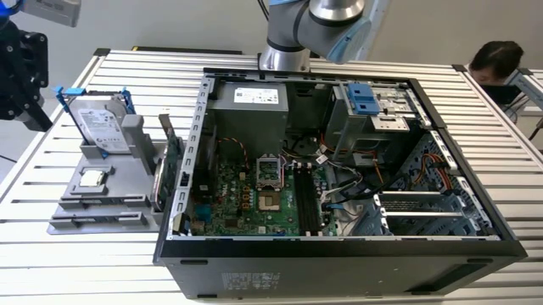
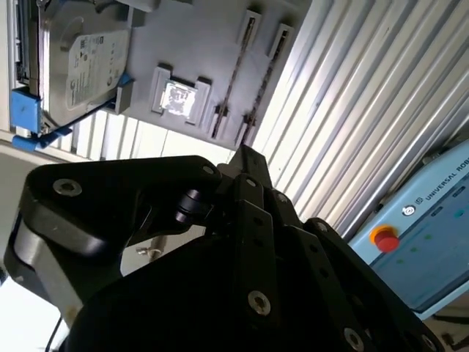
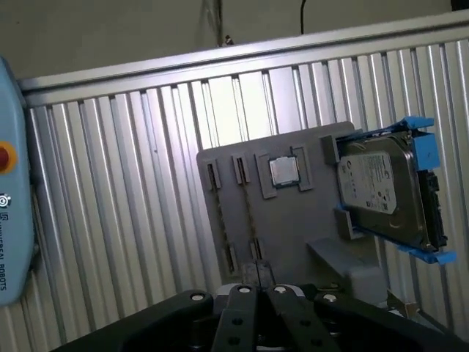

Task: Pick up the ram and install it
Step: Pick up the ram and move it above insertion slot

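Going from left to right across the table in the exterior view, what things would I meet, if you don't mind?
First the hard drive with blue rails → the green expansion card standing on edge → the open computer case.

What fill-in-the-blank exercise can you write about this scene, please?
1. The drive has ___ rails.
2. It stands on a ___ holder.
3. In the exterior view, the holder lies on the ___ of the case.
Missing words: blue; gray; left.
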`<state>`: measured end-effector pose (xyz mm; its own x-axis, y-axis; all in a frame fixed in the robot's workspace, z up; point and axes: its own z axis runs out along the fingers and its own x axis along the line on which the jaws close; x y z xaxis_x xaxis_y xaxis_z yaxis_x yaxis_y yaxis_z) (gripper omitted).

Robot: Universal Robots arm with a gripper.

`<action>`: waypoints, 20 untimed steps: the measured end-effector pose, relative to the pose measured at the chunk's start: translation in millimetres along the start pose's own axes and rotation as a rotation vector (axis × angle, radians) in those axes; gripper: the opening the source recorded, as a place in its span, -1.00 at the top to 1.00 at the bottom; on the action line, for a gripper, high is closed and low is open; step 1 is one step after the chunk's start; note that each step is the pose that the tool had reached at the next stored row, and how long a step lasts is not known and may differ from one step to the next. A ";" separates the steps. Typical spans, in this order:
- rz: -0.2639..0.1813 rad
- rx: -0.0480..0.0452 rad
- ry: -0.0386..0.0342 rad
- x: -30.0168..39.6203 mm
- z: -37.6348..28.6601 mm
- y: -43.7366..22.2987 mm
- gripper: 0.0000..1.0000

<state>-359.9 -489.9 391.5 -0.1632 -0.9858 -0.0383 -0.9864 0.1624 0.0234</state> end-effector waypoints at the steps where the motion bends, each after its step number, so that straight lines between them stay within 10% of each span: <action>1: -0.010 -0.0003 0.0001 0.0 0.0 0.0 1.00; 20: -0.132 -0.0051 0.0031 0.0 0.0 0.0 1.00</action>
<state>-359.8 -489.9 391.5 -0.0316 -0.9988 -0.0384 -0.9993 0.0307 0.0234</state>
